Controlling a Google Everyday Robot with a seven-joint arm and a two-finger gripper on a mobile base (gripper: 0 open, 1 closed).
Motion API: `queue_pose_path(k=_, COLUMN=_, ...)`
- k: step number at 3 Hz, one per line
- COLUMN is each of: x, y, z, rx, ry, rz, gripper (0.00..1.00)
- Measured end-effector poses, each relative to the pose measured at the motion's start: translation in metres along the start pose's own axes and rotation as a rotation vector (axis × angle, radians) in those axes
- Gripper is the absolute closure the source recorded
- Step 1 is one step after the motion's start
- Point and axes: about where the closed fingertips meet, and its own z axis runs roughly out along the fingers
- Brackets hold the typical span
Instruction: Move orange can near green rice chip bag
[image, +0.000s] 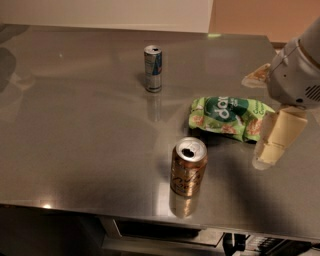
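The orange can (188, 170) stands upright near the table's front edge, its tab opened. The green rice chip bag (227, 116) lies flat a short way behind it and to the right. My gripper (256, 122) hangs at the right edge of the view, above and just right of the bag. It is open and empty. One cream finger (276, 139) points down to the table right of the bag, and the other fingertip (256, 76) shows behind the bag. The gripper is well to the right of the can and apart from it.
A slim silver-and-blue can (153, 68) stands upright at the back middle of the grey metal table (75, 125). The table's front edge runs along the bottom of the view, with dark space below it.
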Motion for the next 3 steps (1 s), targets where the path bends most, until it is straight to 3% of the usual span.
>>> queue_pose_path(k=1, x=-0.019, y=0.018, z=0.025, rx=-0.078, ry=-0.063, rz=-0.056, gripper=0.00)
queue_pose_path(k=3, x=-0.057, y=0.049, z=0.056, rx=-0.148, ry=-0.166, rz=-0.152, gripper=0.00)
